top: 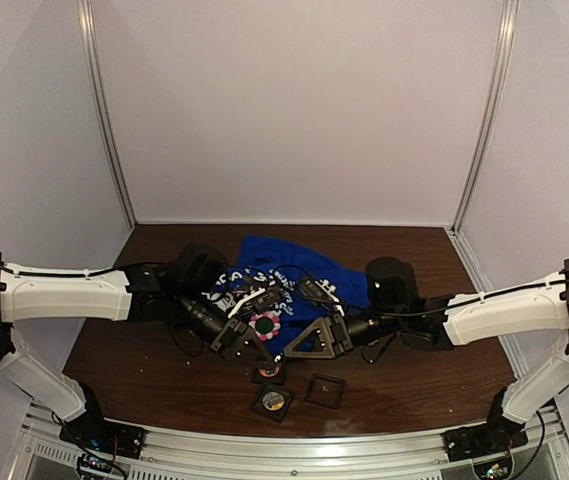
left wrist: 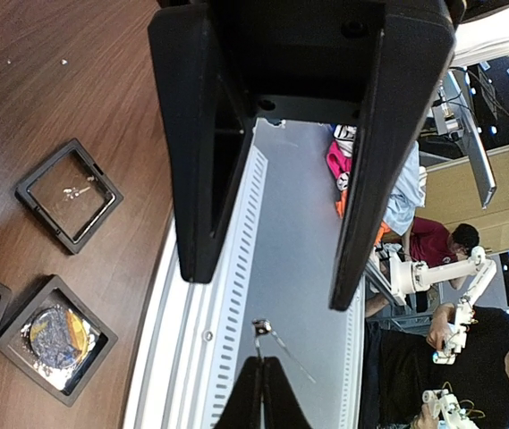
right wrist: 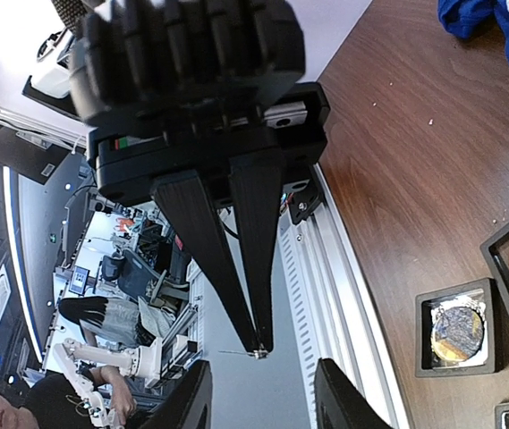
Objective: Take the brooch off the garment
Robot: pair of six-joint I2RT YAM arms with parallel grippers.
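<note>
While the soft blue shirt [top: 299, 275] lies mid-table [top: 144, 370] with the little pink brooch [top: 266, 322] at its near edge, the left gripper [left wrist: 261, 362] is squeezed shut, the right gripper [right wrist: 263, 375] stands open, and the light brooch looks best pinched by its rim.

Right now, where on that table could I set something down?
Bare wood front left, between the left arm and the rail, and front right past the black frames. Crowded mid-table: left hand and right hand meet by the blue T-shirt.
</note>
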